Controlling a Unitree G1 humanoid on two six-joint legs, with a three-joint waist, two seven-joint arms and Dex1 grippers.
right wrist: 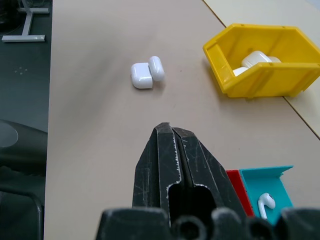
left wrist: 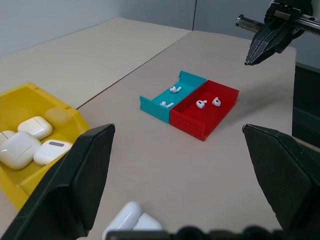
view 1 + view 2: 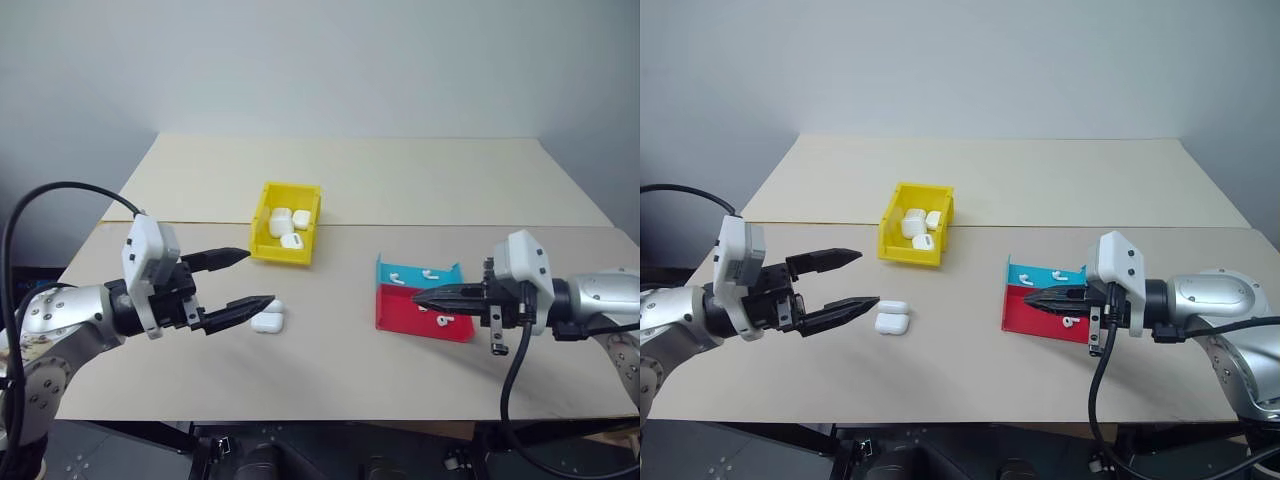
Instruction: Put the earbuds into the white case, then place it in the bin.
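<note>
Both arms reach in over the near edge of the bench [image 3: 420, 180], one from each side. On the left, the left tool [image 3: 247, 281] hangs level above the bench with its two black fingers spread wide and nothing between them; its fingertips are well above the level of the white case [image 3: 268, 318], not touching it. That case rests on the bench with its lid flipped open, between the left tool and the yellow bin [image 3: 258, 233], a little nearer the robot than the bin. From the right wrist view the case [image 1: 146, 73] shows as two rounded halves side by side, body and lid.

On the right, the right tool [image 3: 425, 296] has its fingers pressed together into a point, gripping nothing. It hovers well above the level of two shallow trays that stand touching each other: the cyan tray [image 2: 150, 102] farther from the robot and the red tray [image 2: 227, 95] nearer. Two earbuds [image 2: 207, 103] lie in the red tray, and two more white earbuds [image 2: 170, 96] lie in the cyan one.

Four closed white look-alike cases [image 3: 290, 226] sit inside the bin, which stands near the middle of the bench, well apart from the trays.
</note>
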